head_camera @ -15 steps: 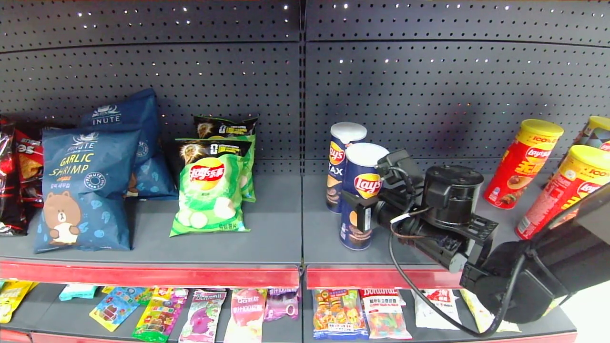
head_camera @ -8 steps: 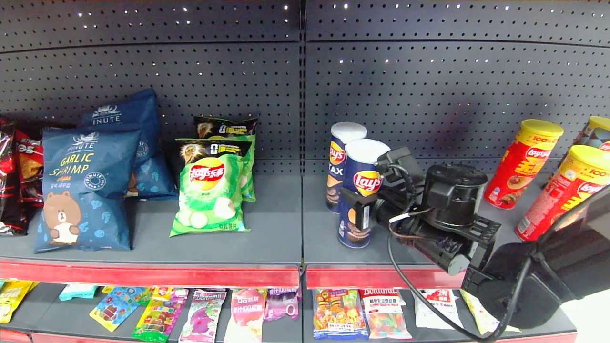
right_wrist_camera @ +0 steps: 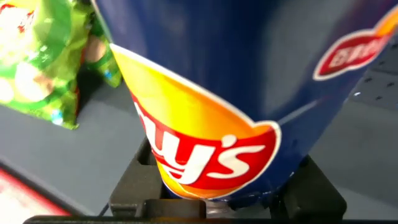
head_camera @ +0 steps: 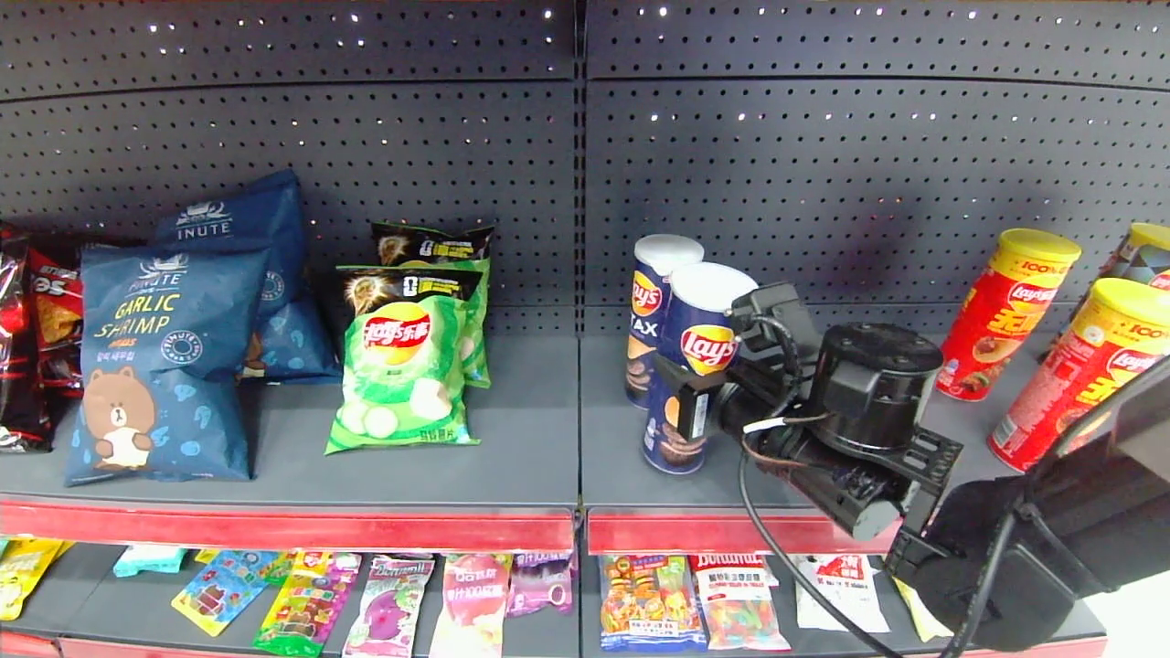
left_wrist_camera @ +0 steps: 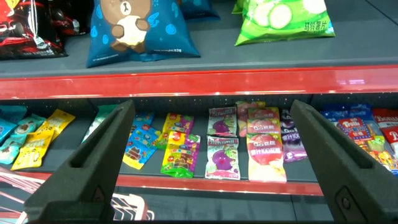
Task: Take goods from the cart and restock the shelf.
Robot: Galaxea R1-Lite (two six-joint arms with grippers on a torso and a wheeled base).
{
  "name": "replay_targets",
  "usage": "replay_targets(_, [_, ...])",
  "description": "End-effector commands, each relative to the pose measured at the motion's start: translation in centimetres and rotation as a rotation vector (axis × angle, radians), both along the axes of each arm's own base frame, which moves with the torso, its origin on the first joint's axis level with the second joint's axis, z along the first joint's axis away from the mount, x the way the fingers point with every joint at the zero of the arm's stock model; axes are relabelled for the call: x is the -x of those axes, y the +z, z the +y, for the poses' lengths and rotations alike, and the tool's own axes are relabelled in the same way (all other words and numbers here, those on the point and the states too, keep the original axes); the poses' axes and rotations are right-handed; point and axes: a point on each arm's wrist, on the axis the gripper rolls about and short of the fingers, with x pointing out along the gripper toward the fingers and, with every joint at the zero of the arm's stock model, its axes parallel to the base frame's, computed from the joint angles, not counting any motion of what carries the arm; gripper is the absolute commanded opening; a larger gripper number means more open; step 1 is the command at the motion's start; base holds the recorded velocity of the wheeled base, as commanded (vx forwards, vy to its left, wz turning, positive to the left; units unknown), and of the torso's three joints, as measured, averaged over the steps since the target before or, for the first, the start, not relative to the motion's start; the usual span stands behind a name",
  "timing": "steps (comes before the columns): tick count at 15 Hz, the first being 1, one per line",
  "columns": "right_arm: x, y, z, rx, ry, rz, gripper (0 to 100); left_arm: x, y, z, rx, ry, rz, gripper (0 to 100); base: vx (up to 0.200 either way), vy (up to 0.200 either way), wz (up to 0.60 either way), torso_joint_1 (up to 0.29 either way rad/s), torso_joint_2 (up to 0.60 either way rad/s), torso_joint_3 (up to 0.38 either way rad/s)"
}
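Note:
My right gripper (head_camera: 699,402) is shut on a dark blue chips can (head_camera: 692,361) with a white lid, over the right half of the grey upper shelf (head_camera: 512,457). The can leans slightly, its base at the shelf surface just in front of a second blue can (head_camera: 651,306). In the right wrist view the held can (right_wrist_camera: 236,93) sits between my right gripper (right_wrist_camera: 224,199) fingers. My left gripper (left_wrist_camera: 211,168) hangs open and empty in front of the lower shelf of candy packets (left_wrist_camera: 224,146).
Green chip bags (head_camera: 407,366) and blue shrimp-snack bags (head_camera: 164,356) stand on the shelf's left half. Red-and-yellow cans (head_camera: 1001,315) lean at the right. A red rail (head_camera: 292,525) edges the shelf front. Grey shelf lies bare between the blue and red cans.
My right gripper has carried the blue can a little deeper onto the shelf, closer to the rear blue can, and the can's top has tipped slightly right.

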Motion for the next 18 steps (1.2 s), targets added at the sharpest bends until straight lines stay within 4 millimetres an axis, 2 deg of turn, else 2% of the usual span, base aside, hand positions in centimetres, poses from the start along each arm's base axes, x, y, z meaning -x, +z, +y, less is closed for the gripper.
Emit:
replay_targets(1, [0.27, -0.51, 0.25, 0.011, 0.009, 0.014, 0, -0.02, 0.01, 0.0, 0.0, 0.001, 0.0, 100, 0.0, 0.0, 0.0, 0.0, 0.0, 0.0])
replay_targets(18, [0.87, -1.01, 0.99, 0.026, 0.005, 0.006, 0, 0.0, 0.01, 0.0, -0.001, 0.002, -0.001, 100, 0.0, 0.0, 0.0, 0.0, 0.0, 0.0])
